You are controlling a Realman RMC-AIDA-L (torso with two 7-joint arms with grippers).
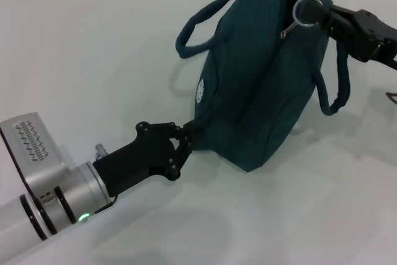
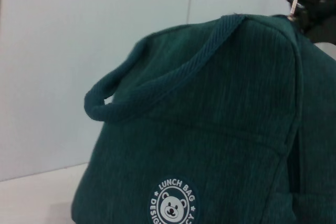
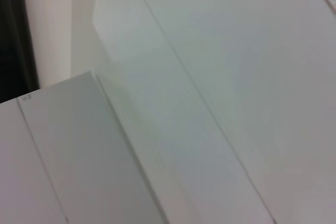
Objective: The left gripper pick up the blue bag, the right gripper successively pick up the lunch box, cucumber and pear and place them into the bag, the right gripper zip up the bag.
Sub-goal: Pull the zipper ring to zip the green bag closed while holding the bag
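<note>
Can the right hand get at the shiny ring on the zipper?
Probably yes. The right hand is already at the ring zipper pull on top of the blue bag, nothing between them, while the left hand holds the bag's lower corner.

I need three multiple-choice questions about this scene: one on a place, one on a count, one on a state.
1. Where is the right gripper?
A. at the zipper ring on top of the blue bag
B. on the table
C. at the logo

2. How many loop handles show on the bag?
A. one
B. two
C. four

3. What is the left gripper doing?
A. hanging open, far away
B. gripping the bag's lower corner
C. holding a handle

Answers: 1 A, its fingers meet the ring; 2 B, one on each side; 3 B, its fingers pinch the fabric.
</note>
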